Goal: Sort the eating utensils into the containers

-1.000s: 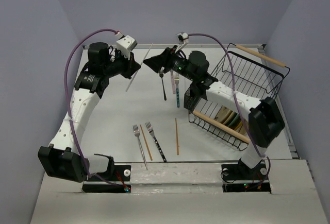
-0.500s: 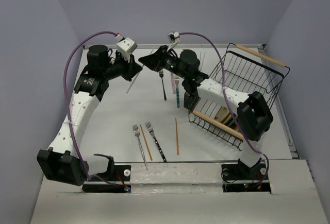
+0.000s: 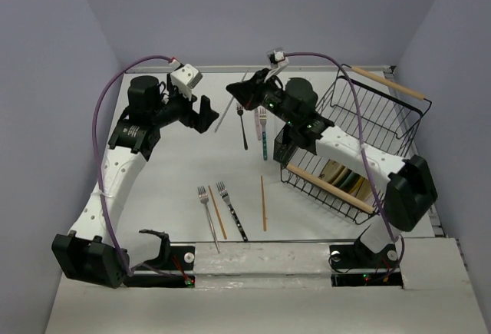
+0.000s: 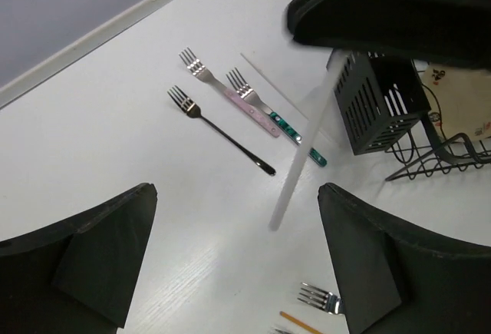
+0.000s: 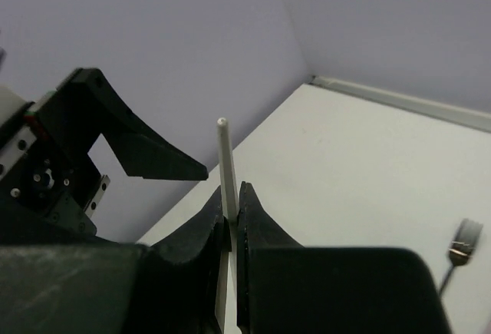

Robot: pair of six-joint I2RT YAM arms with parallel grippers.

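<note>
My right gripper (image 3: 236, 88) is shut on a pale white chopstick (image 3: 227, 109) at the back of the table; the stick rises between its closed jaws (image 5: 224, 157). My left gripper (image 3: 205, 113) hangs open just left of it, and the chopstick (image 4: 295, 169) slants free between the spread fingers. Black (image 4: 222, 130), pink (image 4: 230, 96) and teal (image 4: 276, 119) forks lie beside the small black slotted holder (image 4: 380, 107). Two forks (image 3: 207, 213) and brown chopsticks (image 3: 263, 203) lie near the front.
A big black wire rack (image 3: 368, 111) with wooden handles holds plates at the right, right beside the slotted holder (image 3: 284, 148). Another thin white chopstick (image 4: 268, 81) lies flat by the teal fork. Walls close in at the back and sides.
My left gripper opened and let go of the white chopstick. My right gripper closed on the same chopstick and now holds it alone.
</note>
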